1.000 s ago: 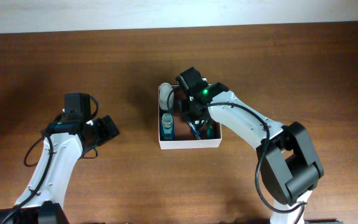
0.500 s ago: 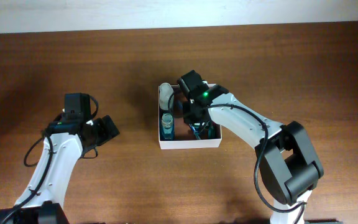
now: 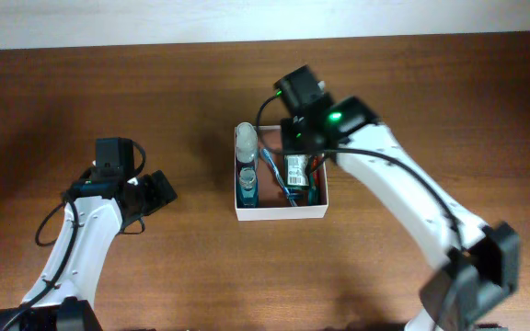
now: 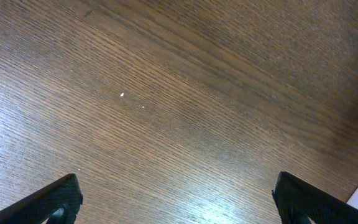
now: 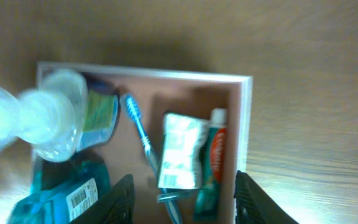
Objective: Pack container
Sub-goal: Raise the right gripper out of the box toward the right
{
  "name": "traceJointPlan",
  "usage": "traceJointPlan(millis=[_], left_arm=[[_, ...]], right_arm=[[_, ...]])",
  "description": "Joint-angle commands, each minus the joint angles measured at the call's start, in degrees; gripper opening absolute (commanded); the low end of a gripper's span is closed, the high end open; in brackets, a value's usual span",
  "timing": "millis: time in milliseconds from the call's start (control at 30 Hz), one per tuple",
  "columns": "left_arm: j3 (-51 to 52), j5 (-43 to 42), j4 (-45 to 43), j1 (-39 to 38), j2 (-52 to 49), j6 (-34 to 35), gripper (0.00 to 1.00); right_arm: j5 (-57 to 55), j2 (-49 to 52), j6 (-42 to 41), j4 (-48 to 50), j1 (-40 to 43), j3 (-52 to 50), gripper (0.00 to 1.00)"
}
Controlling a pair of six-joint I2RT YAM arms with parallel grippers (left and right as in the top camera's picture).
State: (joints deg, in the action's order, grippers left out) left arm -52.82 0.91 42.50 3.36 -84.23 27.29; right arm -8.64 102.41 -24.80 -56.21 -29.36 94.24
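**Container [image 3: 279, 217] just below our right claw [image 5: 185, 200]**

The container lies beneath and slightly ahead of the right claw, with one white wall in line with the claw's right finger. Being square, it offers no long axis to match. This claw stands spread, pinching nothing. Our left claw [image 4: 179, 205], also spread, hangs over the bench [image 4: 166, 93], well apart from the container. We judge the right arm nearer.

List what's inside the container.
In the container: a clear bottle, a blue bottle, a blue toothbrush, a green-and-white packet and a toothpaste tube. The packet covers part of the toothbrush's handle.
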Motion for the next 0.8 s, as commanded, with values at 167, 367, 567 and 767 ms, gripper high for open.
traceJointPlan(millis=[167,367,567,767], left_arm=[[-0.1,0.4,0.0,0.2,-0.5,-0.1,1.0],[-0.1,0.4,0.0,0.2,-0.5,-0.1,1.0],[-0.1,0.4,0.0,0.2,-0.5,-0.1,1.0],[-0.1,0.4,0.0,0.2,-0.5,-0.1,1.0]], right_arm=[[-0.3,-5.0,0.6,-5.2,11.6,0.9,0.76],[0.1,-5.0,0.5,-8.4,16.8,0.9,0.99],[0.1,-5.0,0.5,-8.8,17.8,0.9,0.98],[0.0,-4.9,0.5,-8.7,17.8,0.9,0.98]])
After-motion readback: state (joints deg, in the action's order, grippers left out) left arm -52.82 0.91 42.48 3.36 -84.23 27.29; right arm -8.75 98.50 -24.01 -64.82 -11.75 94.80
